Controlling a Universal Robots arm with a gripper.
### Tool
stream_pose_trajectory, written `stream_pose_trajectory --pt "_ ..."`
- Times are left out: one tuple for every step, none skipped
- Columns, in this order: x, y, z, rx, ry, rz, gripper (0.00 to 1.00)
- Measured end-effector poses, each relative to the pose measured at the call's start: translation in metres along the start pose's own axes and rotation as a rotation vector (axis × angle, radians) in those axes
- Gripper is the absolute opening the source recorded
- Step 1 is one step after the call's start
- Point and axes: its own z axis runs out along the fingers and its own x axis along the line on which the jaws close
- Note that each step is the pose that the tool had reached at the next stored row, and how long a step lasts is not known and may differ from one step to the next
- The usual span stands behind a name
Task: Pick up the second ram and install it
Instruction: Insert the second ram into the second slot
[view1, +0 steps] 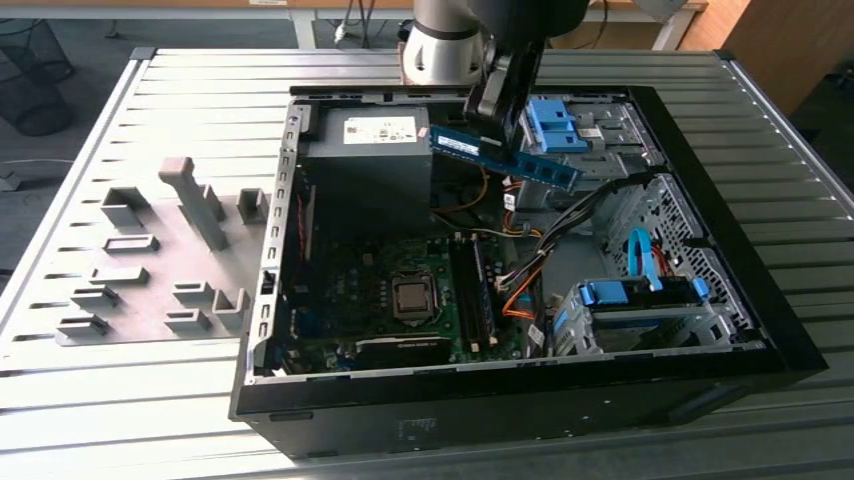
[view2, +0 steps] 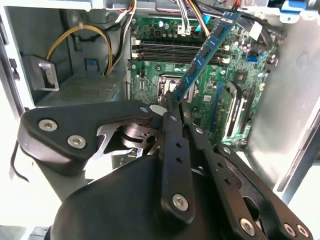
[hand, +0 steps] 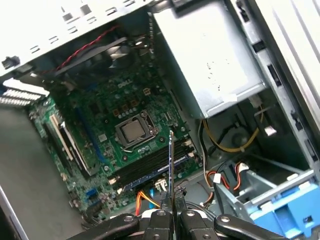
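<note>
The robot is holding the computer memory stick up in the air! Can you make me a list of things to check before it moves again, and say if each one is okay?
1. Gripper shut on the second ram: ok.
2. Ram held above the open computer case, touching nothing: ok.
3. Ram hangs over the black memory slots in the first wrist view: ok.
4. Ram level with the slots: not ok, it looks tilted in the exterior view.
5. An empty slot ready for it: cannot tell.
6. Orange cables beside the slots, out of the way: cannot tell.
</note>
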Motion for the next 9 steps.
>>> stream_pose_trajectory --pt "0.0000 0.0000 0.0003 0.0004 0.0000 0.018 0.14" --pt "0.0000 0.0000 0.0006 0.0008 0.0000 0.036 0.14" --pt "0.0000 0.0000 0.0009 0.0012 0.0000 0.053 0.14" --pt "0.0000 0.0000 0.0012 0.0016 -0.0001 0.072 0.14" --pt "0.0000 0.0000 0.0015 0.0020 -0.0001 0.090 0.14" --pt "0.0000 0.0000 0.0018 0.0024 -0.0001 0.109 0.14" --pt "0.0000 0.0000 0.0021 0.0028 0.0000 0.127 0.14" --pt "0.0000 0.0000 0.0024 0.0032 -0.0001 0.145 0.14" --pt "0.0001 0.0000 0.0026 0.0036 -0.0001 0.163 0.14"
